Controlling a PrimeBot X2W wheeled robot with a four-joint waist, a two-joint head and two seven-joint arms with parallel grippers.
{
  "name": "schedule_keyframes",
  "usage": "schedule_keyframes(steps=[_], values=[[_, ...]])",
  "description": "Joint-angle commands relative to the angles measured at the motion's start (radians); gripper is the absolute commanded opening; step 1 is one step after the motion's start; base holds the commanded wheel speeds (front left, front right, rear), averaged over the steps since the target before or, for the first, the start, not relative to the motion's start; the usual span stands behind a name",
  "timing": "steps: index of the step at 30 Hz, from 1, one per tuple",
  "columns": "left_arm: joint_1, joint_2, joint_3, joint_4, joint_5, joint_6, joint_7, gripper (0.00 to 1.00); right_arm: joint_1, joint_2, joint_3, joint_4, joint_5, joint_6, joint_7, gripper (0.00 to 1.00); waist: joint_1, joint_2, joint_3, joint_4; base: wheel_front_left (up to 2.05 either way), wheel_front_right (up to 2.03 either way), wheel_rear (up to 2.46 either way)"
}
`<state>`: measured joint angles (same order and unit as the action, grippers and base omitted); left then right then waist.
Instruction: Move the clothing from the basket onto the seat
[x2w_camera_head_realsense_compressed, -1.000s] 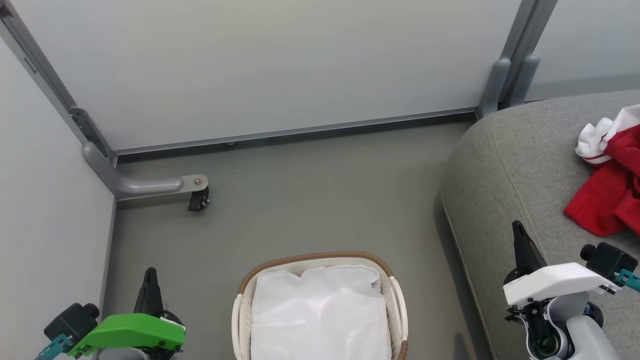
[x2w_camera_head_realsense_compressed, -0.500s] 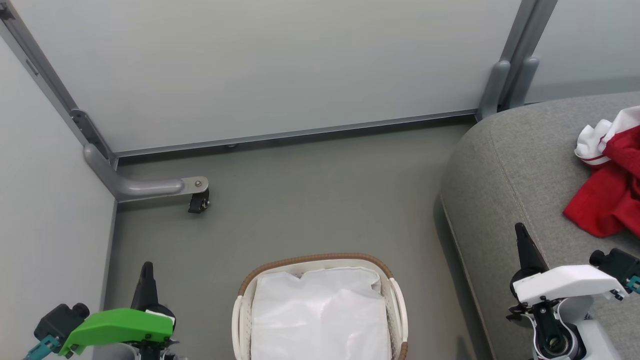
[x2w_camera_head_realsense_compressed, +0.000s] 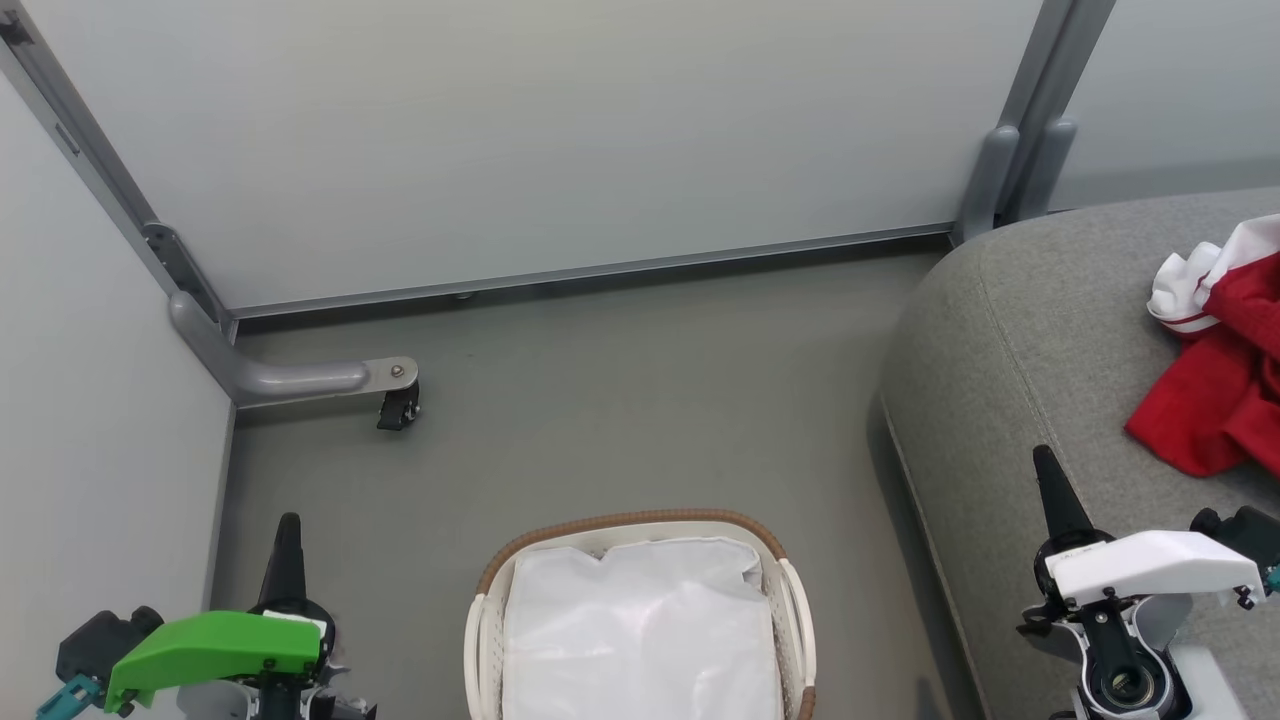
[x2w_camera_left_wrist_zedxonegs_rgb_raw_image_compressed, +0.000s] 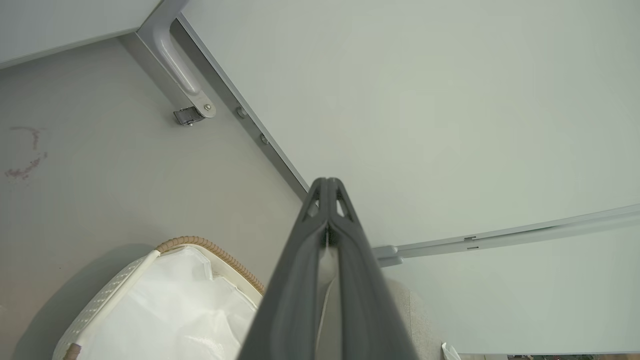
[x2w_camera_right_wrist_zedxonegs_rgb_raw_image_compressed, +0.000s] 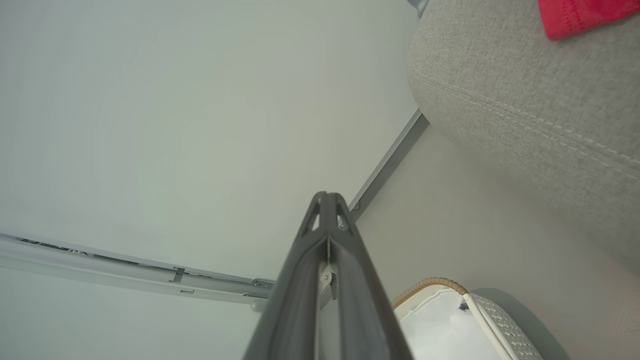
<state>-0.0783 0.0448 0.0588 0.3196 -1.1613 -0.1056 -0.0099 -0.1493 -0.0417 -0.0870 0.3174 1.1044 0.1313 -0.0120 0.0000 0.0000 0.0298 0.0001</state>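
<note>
1. Showed the clothing (x2w_camera_head_realsense_compressed: 1215, 400) heaped on the seat (x2w_camera_head_realsense_compressed: 1020, 350), well apart from the basket (x2w_camera_head_realsense_compressed: 630, 522); judged delivered.
2. Found a white liner (x2w_camera_head_realsense_compressed: 640, 630) filling the basket.
3. Showed left gripper (x2w_camera_head_realsense_compressed: 288, 530) and right gripper (x2w_camera_head_realsense_compressed: 1045, 468) closed tight, empty, likely parked.

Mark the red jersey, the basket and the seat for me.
red jersey (x2w_camera_head_realsense_compressed: 1215, 400): head view, on its red body fabric.
basket (x2w_camera_head_realsense_compressed: 640, 517): head view, on the brown woven rim.
seat (x2w_camera_head_realsense_compressed: 1030, 330): head view, on bare grey cushion.

Crumpled red clothing (x2w_camera_head_realsense_compressed: 1215, 400) lies on the grey seat (x2w_camera_head_realsense_compressed: 1020, 340); white basket (x2w_camera_head_realsense_compressed: 640, 528) stands on the floor beside it.
</note>
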Motion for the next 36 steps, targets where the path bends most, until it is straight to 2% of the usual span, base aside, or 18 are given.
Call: schedule_keyframes(steps=[1,36], values=[[-0.024,0.006,0.005,-0.015,-0.027,-0.005,0.007,0.00,0.007,-0.007,-0.004,-0.015,0.031,0.000,0.009,0.00,0.0000,0.0000,-0.001,0.000,0.00,0.00,0.00],[-0.033,0.007,0.040,-0.056,-0.312,-0.021,0.087,0.00,0.034,-0.010,-0.021,-0.056,0.350,-0.001,0.089,0.00,0.0000,0.0000,-0.016,0.000,0.00,0.00,0.00]])
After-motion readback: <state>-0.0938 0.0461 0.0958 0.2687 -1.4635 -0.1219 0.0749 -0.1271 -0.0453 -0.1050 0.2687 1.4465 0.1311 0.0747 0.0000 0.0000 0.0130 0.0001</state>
